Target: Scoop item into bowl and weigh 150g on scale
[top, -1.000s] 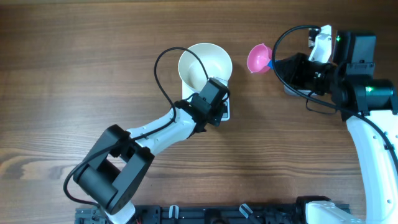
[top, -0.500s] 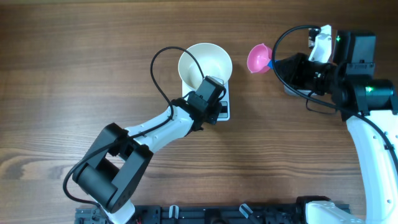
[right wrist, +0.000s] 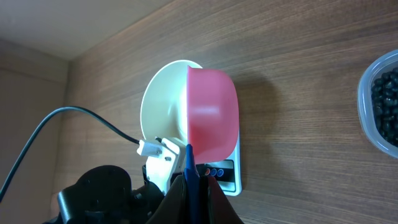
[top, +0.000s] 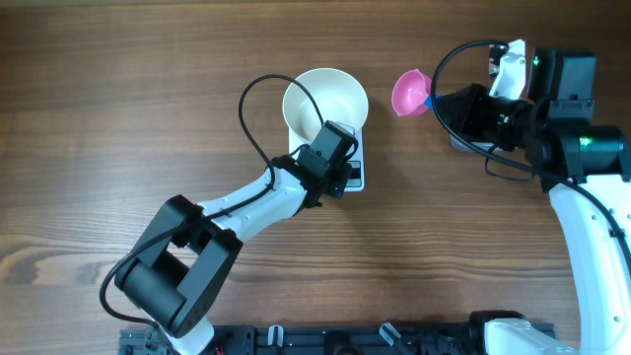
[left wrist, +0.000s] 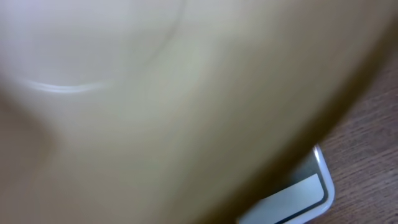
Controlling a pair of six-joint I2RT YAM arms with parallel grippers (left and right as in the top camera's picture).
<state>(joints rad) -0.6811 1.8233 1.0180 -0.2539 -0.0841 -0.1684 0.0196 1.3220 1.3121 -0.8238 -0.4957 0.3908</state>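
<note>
Left pincer (top: 337,168) closed, nothing seen held, at front of scale (top: 356,177). Bowl (top: 325,99) on scale, mid-table toward far edge, looks empty. Right pincer (right wrist: 198,186) clamped on handle of pink scoop (top: 410,93), scoop empty. Likely step: readying scale. Next: dip scoop into black beads (right wrist: 388,99) in clear tub (right wrist: 364,93) toward right table edge.

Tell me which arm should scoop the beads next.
Right. The right gripper is shut on the empty pink scoop, with the tub of beads nearby. The left gripper is shut by the scale and bowl.
</note>
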